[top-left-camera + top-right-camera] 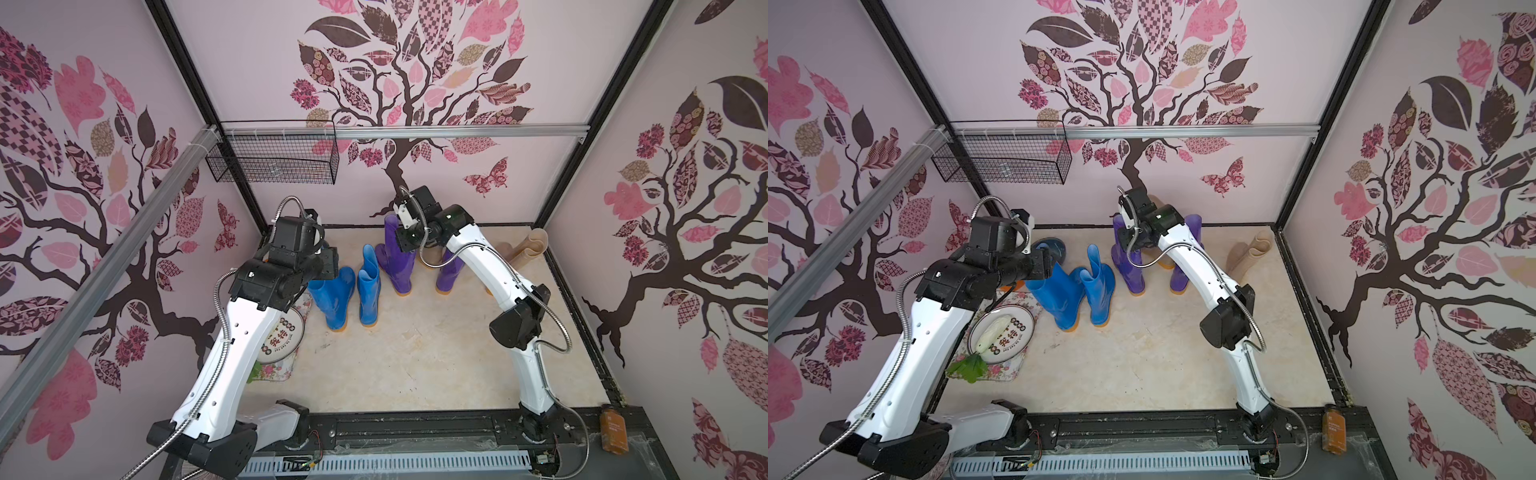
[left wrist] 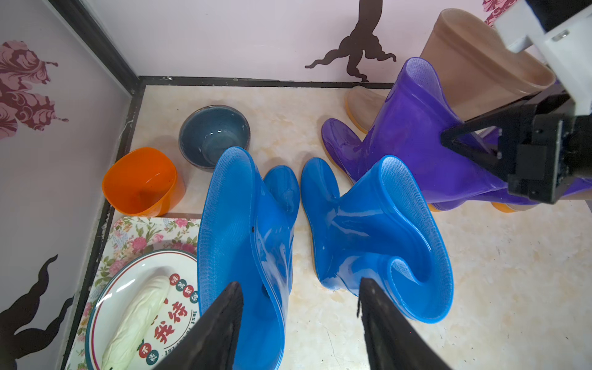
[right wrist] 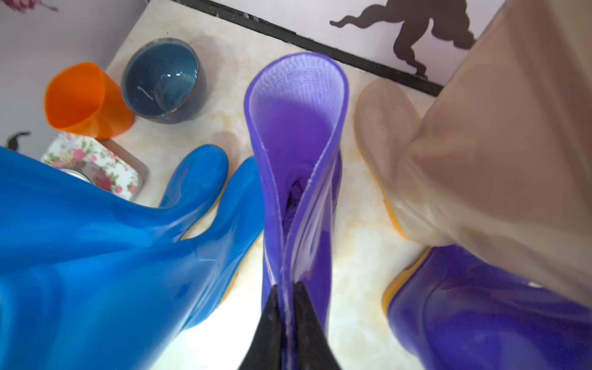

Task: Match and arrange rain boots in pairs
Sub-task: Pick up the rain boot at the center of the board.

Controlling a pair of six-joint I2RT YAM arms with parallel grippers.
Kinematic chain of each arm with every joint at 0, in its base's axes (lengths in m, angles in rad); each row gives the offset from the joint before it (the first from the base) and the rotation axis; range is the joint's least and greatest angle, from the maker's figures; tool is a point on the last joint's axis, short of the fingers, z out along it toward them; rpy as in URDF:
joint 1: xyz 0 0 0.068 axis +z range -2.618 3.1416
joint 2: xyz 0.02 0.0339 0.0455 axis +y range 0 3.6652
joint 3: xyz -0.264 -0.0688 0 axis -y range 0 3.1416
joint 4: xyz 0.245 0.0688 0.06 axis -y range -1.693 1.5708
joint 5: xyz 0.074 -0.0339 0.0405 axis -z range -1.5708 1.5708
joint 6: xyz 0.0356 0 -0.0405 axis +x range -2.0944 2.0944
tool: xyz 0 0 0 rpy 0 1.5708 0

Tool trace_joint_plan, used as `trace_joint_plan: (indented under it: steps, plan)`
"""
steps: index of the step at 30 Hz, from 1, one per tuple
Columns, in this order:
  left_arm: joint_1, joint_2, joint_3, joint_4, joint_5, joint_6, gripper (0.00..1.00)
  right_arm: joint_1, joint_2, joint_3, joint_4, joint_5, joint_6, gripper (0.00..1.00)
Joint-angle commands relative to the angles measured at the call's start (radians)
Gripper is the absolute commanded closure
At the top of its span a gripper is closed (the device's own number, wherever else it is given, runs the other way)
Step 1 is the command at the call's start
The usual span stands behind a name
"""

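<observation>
Two blue rain boots (image 1: 332,299) (image 1: 369,286) stand side by side left of centre. My left gripper (image 2: 299,288) hangs open just above them, one finger (image 2: 224,320) over the left boot's shaft (image 2: 243,224), the other by the right blue boot (image 2: 378,224); it grips nothing. My right gripper (image 3: 286,288) is shut on the top rim of a standing purple boot (image 3: 298,128) (image 1: 395,257). The second purple boot (image 1: 449,274) stands to its right. One beige boot (image 3: 480,160) is right behind them, partly hidden by the arm. Another beige boot (image 1: 528,249) stands at the back right.
An orange cup (image 2: 141,182) and a grey-blue bowl (image 2: 214,137) sit in the back left corner. A floral tray (image 2: 134,234) with a plate (image 2: 128,288) and a white vegetable lies left of the blue boots. A wire basket (image 1: 274,153) hangs on the wall; a brown bottle (image 1: 614,428) stands front right.
</observation>
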Motion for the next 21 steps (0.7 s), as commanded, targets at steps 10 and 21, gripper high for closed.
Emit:
trace_joint_plan:
  steps: [10, 21]
  plan:
    - [-0.003, -0.039, -0.035, 0.024, 0.009, -0.004, 0.39, 0.003, -0.118, -0.045, 0.014, 0.047, 0.082, 1.00]
    - [-0.003, -0.046, -0.050, 0.050, 0.050, -0.019, 0.39, 0.031, -0.322, -0.251, 0.046, 0.099, 0.164, 1.00]
